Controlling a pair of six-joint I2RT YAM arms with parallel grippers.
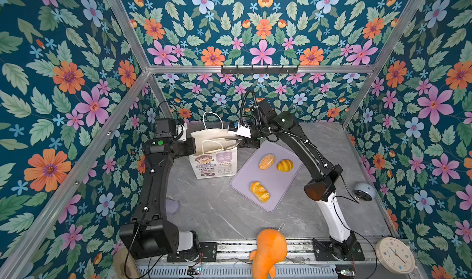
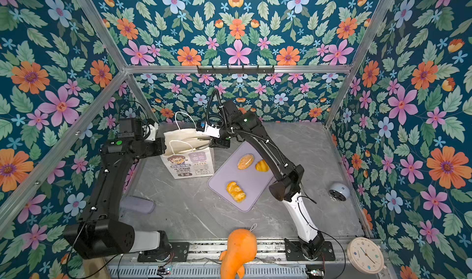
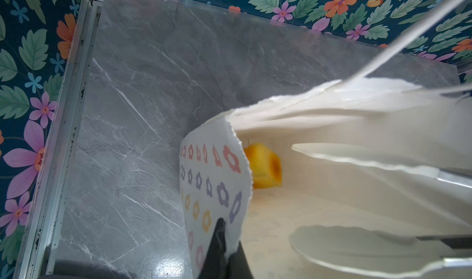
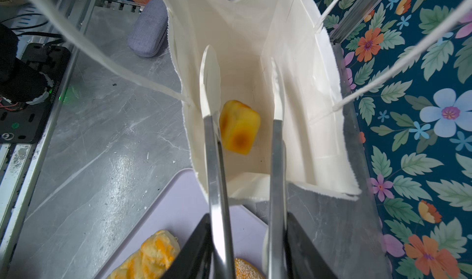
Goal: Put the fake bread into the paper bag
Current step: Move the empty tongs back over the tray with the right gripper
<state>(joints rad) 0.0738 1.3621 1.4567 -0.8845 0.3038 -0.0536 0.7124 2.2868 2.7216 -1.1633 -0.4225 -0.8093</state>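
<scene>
The left gripper [image 3: 221, 236] was closed flat on the paper bag [image 1: 217, 164]. It pinched the rim of the bag's left wall and held the mouth open. The right gripper [image 4: 247, 216] was clamped around a pair of metal tongs [image 4: 217, 162], its black fingers pressing the outside of both arms. The tongs' white blades stood partly apart inside the bag's mouth, gripping nothing. The loaf piece [image 4: 238, 127] sat deep inside the bag, below and between the blades and close to one of them; whether it touched that blade could not be told. The bag stood upright near the back edge of the desk [image 1: 217, 213], left of centre. Just beside it on the right a lilac tray [image 1: 245, 185] lay askew, one corner at the bag's base. The tray carried the speckled bun [image 1: 267, 161] and croissant [image 1: 284, 165] close together toward the back, and the twisted roll [image 1: 260, 192] apart toward the front. In front of the bag and tray the desk lay bare as far as an orange plush toy [image 1: 269, 249] at the front edge.
</scene>
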